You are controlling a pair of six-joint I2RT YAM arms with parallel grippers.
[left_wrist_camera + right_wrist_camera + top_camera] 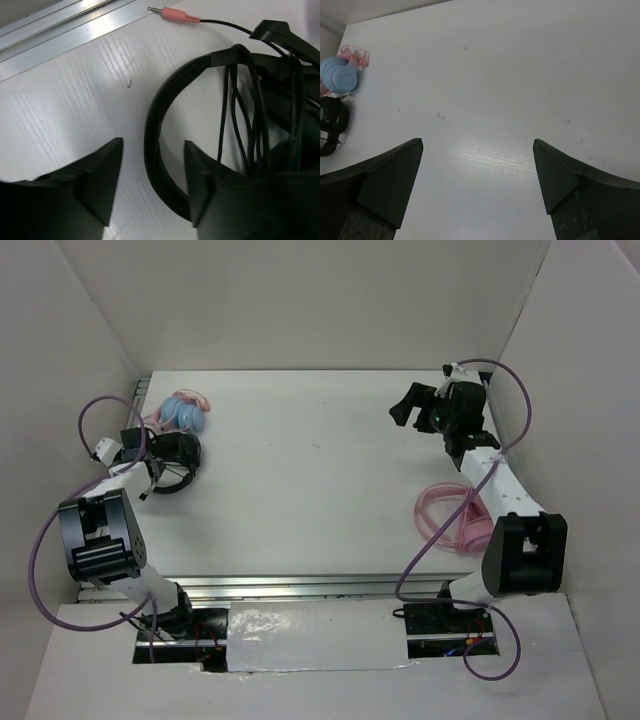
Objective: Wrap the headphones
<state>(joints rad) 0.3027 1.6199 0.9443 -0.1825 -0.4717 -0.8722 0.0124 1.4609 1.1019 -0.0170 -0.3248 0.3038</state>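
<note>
Left wrist view shows the left claw [153, 145] released, jaws parted and gripping nothing, with the thin headband of the black headphones [155, 110] lying on the desk [75, 100] under the gap. Their cable [235, 115] is looped over the band, and the reddish plug [180, 16] lies just beyond. They sit by the desk's left edge, just beside the light blue and pink headphones [183, 412], while the right claw [477, 145] hangs wide open near the far right corner.

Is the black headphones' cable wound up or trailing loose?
Mostly wound: several strands of the cable loop over the headband, and only a short tail with the pink plug lies free on the table.
</note>
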